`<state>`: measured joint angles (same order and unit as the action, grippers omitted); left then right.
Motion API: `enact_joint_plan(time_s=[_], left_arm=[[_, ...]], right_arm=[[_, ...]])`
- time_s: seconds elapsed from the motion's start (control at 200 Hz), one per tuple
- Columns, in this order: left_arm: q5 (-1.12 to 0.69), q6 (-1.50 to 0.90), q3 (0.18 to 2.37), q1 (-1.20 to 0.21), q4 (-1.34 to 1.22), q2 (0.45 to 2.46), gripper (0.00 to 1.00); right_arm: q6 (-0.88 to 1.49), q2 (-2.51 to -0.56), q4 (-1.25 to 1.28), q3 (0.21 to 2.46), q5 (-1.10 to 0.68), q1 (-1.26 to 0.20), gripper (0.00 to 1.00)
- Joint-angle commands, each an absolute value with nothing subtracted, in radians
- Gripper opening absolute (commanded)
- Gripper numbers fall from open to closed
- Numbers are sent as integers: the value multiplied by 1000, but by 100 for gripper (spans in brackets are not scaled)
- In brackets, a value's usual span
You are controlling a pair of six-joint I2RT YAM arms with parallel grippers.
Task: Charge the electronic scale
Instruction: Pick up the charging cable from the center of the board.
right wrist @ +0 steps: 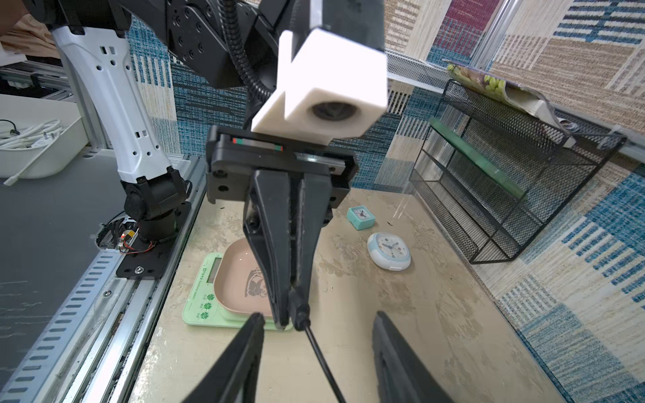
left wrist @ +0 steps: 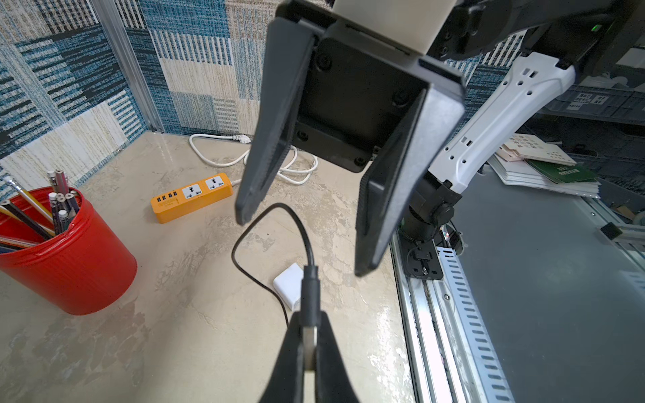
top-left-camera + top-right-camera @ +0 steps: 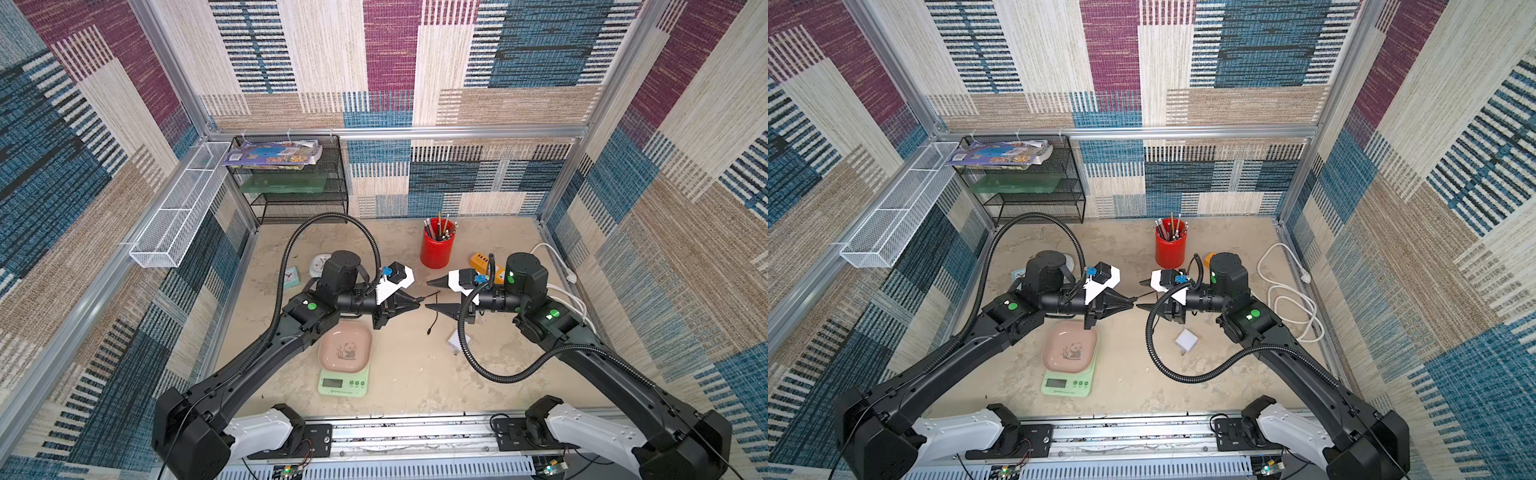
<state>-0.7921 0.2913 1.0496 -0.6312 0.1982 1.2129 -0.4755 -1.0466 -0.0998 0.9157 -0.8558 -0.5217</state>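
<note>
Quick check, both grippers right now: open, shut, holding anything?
left gripper: shut on the cable plug.
right gripper: open, holding nothing.

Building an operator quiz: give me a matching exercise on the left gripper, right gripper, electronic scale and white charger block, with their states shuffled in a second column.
A:
1 left gripper
2 right gripper
3 electronic scale
4 white charger block

B:
a on the table, nothing on top
b open, empty
c topped by pink panda tray
d shut on black cable plug

Pairs: 1-d, 2-b, 3-c, 4-a
</note>
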Motion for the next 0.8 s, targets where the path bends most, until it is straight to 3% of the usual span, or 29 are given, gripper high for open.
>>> enact_joint_plan(time_s=[0.0, 0.796], left_arm=[[-816, 305, 1054, -631, 206, 1215, 8], [-808, 304, 1061, -632, 190, 1234, 8]], right_arm=[[-490, -1061, -113, 936, -878, -528, 43], [-501, -1131, -141, 960, -925, -531, 15]])
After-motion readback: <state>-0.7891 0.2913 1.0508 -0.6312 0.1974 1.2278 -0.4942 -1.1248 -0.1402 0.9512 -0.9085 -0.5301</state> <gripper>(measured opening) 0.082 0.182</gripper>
